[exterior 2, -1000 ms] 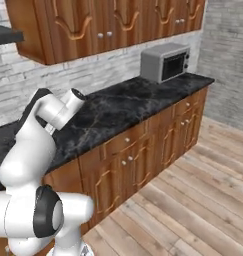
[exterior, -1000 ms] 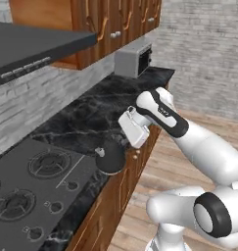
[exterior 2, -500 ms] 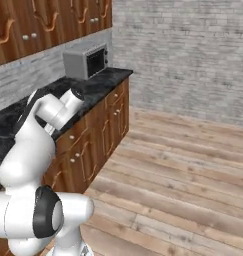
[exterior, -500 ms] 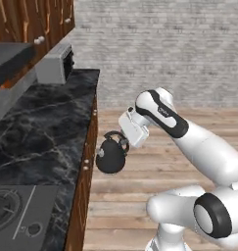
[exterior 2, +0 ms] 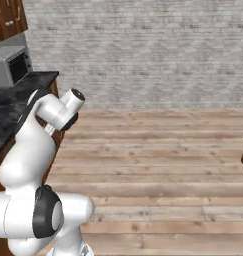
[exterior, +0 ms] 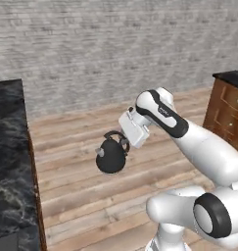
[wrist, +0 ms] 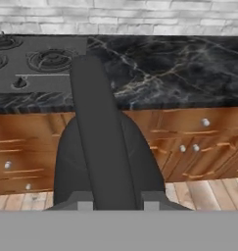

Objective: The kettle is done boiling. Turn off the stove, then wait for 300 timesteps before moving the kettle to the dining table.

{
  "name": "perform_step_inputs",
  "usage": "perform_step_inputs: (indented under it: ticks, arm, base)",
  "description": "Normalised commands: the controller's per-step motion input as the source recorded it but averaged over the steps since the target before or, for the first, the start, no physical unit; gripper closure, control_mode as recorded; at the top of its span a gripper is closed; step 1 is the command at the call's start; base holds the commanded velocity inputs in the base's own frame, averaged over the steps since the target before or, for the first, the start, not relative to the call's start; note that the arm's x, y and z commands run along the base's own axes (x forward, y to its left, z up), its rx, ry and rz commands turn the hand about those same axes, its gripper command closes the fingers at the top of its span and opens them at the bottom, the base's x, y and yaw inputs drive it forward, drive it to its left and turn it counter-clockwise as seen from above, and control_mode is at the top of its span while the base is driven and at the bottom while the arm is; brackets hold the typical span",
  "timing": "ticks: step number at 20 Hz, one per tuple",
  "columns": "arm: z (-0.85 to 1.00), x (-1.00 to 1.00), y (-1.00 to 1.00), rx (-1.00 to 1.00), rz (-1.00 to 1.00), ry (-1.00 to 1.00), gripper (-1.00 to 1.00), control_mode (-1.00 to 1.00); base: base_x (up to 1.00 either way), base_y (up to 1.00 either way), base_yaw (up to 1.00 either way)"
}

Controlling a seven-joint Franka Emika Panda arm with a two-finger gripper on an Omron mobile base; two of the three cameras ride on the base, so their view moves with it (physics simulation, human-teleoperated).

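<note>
Kettle [exterior: 111, 158] hangs just below gripper [exterior: 124, 142], jaws held well apart on its thick arched handle, over wood floor w/ bench [exterior: 10, 162] off to one side. Rigid, prob. heavy w/ water; likely swings on handle. Grip handle top, centred.
</note>
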Motion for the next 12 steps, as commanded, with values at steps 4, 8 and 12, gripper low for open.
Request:
perform_step_inputs:
  ticks: [4, 8, 12]
  arm:
    - [0.00, 0.00, 0.00, 0.00, 0.00, 0.00, 1.00, 1.00]
    - [0.00, 0.00, 0.00, 0.00, 0.00, 0.00, 1.00, 1.00]
    - [0.00, 0.00, 0.00, 0.00, 0.00, 0.00, 1.00, 1.00]
  base:
    - [0.05, -0.03, -0.59]
    - [0.19, -0.01, -0.52]
    - [0.32, 0.04, -0.47]
